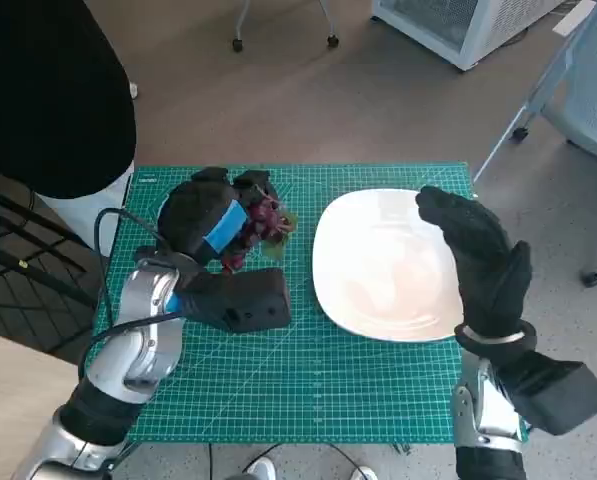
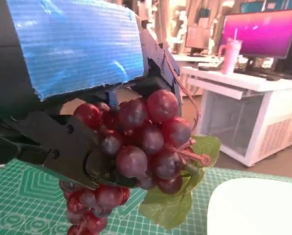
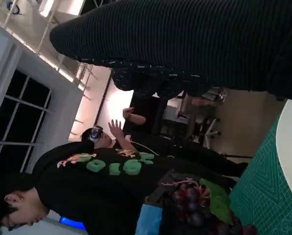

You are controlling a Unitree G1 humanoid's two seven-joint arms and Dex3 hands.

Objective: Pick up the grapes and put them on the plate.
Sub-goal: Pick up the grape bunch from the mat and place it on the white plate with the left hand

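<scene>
My left hand (image 1: 210, 222) grips a bunch of dark red grapes (image 1: 263, 226) with a green leaf, held just above the green mat, left of the white plate (image 1: 378, 268). Close up, the grapes (image 2: 138, 147) sit between the black fingers (image 2: 70, 147) under the blue-taped back of the hand, and the leaf (image 2: 177, 200) hangs below them. The plate's rim (image 2: 256, 205) shows close beside the bunch. My right hand (image 1: 483, 258) hovers over the plate's right edge with fingers spread and holds nothing. The grapes (image 3: 194, 203) also show in the right wrist view.
The green cutting mat (image 1: 308, 370) covers the small table. A person in black (image 1: 38, 90) stands at the far left corner; two people (image 3: 101, 166) appear in the right wrist view. A white cabinet (image 1: 458, 25) and chair legs (image 1: 538, 110) stand on the floor beyond.
</scene>
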